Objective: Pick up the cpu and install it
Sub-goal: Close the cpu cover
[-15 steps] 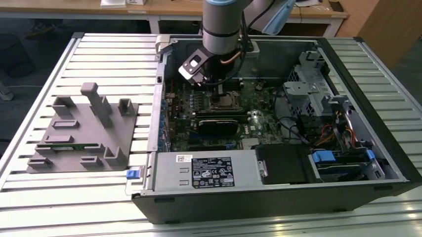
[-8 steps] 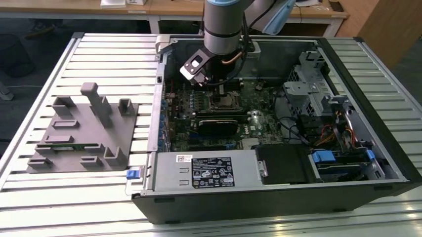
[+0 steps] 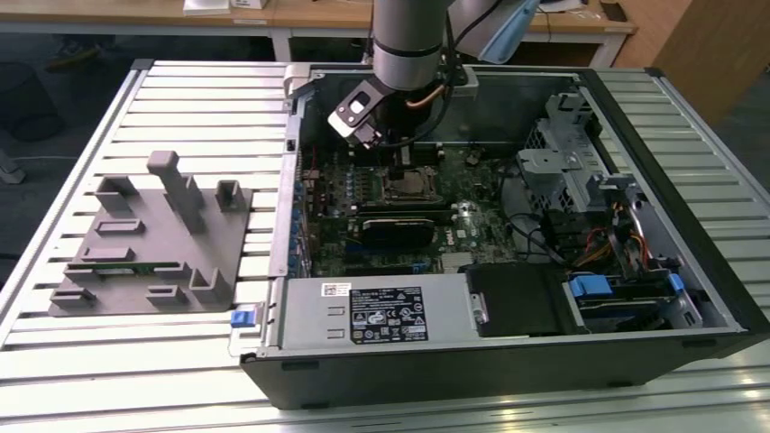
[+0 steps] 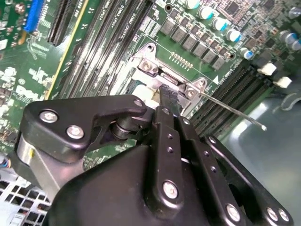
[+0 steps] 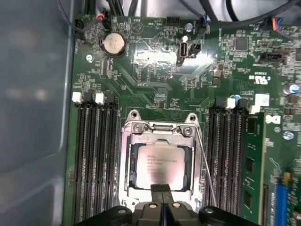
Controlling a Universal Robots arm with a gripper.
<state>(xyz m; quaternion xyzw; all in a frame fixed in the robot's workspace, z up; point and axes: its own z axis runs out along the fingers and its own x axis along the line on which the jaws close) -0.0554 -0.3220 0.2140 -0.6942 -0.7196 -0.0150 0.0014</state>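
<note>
The cpu, a small square chip with a pale silvery top, lies flat inside the metal socket frame on the green motherboard. My gripper hangs just above the chip's near edge with its black fingers pressed together and nothing between them. In the exterior view the gripper sits low inside the open computer case, over the socket. A thin wire socket lever stands raised beside the frame.
Rows of black memory slots flank the socket on both sides. A grey plastic holder rests on the slatted table at the exterior view's left. Drive cages and cables fill the case's right side.
</note>
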